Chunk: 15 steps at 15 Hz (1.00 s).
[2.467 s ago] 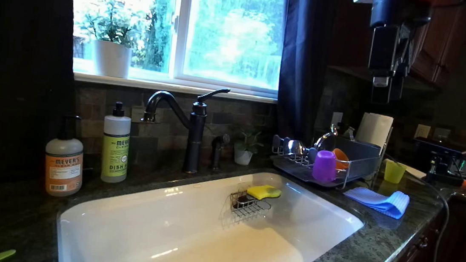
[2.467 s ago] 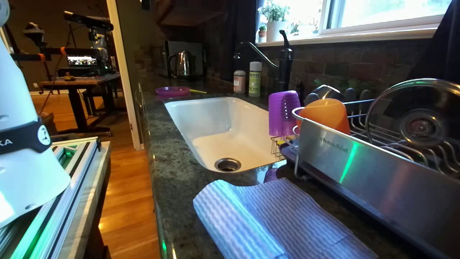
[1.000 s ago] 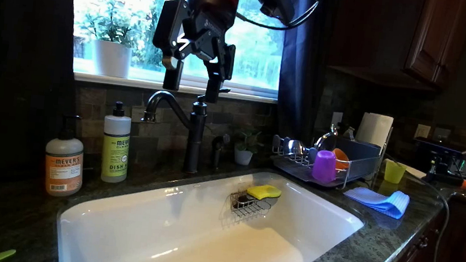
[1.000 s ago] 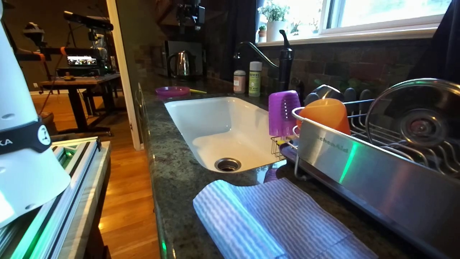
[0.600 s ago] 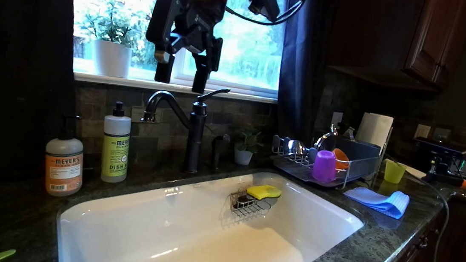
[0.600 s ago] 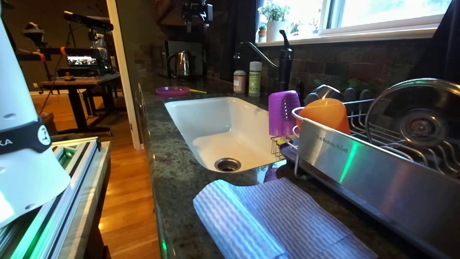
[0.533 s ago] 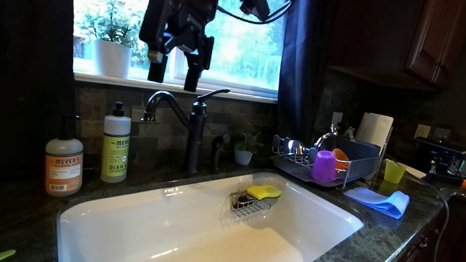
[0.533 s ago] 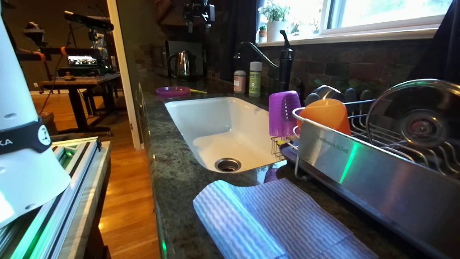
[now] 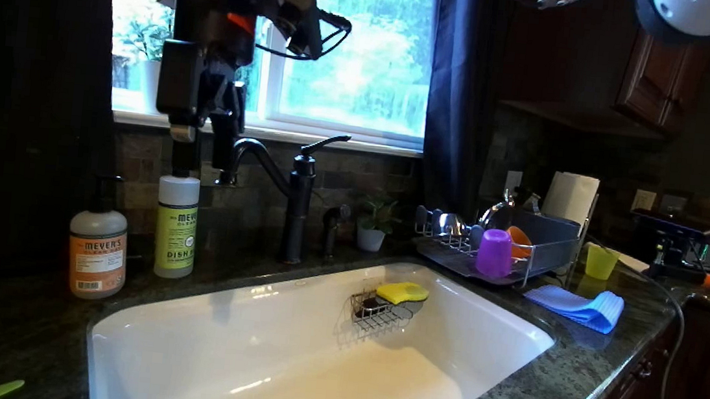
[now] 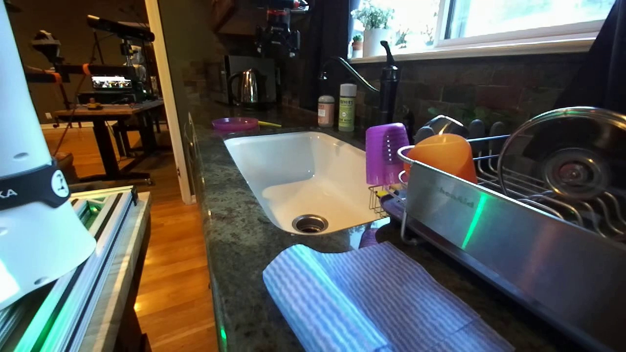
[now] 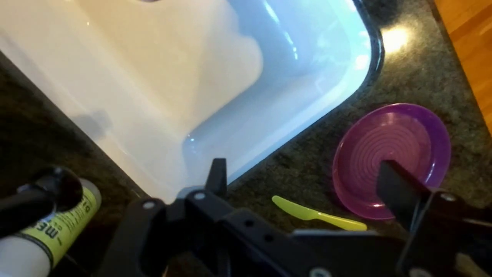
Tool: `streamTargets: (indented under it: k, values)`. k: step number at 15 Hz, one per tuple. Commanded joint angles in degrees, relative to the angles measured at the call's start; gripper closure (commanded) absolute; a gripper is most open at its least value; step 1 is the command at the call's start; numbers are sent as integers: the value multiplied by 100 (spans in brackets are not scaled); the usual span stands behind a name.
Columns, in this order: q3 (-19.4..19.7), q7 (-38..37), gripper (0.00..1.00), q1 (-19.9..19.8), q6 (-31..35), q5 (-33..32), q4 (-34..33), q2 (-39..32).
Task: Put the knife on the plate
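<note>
Hovers with gripper (image 11: 303,167) parted, knife (image 10: 270,124) beside plate (image 10: 234,124) upper left in an exterior view, orange dish (image 10: 445,155) in rack (image 10: 513,239) at right.

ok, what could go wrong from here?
Knife lies flat on the counter: the open tool could close above it.
One finger overlaps the plate in the wrist view; dropping straight down might clip it.
Tap looks close to the tool in an exterior view; swinging sideways could bump it.

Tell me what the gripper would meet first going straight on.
The gripper, pointing down, would probably meet the white sink near one corner; depth is unclear, so perhaps the counter instead.
</note>
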<state>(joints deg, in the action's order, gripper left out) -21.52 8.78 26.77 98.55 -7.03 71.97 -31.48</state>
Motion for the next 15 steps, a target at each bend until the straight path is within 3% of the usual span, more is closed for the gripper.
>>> streamTargets:
  k: [1, 4, 5, 10, 11, 12, 15]
  values:
    - [19, 681, 0, 541, -109, -670, -1400, -1013]
    - [47, 912, 0, 956, 365, -996, -2252, -1587]
    - [3, 712, 0, 673, 341, -763, -1384, -1045]
    - [22, 816, 0, 906, 401, -901, -2024, -1449]
    - [23, 1345, 0, 924, 481, -1034, -2360, -1764]
    - [307, 1773, 0, 1100, 463, -895, -2563, -1903]
    - [206, 2823, 0, 1115, 233, -1138, -3170, -2456]
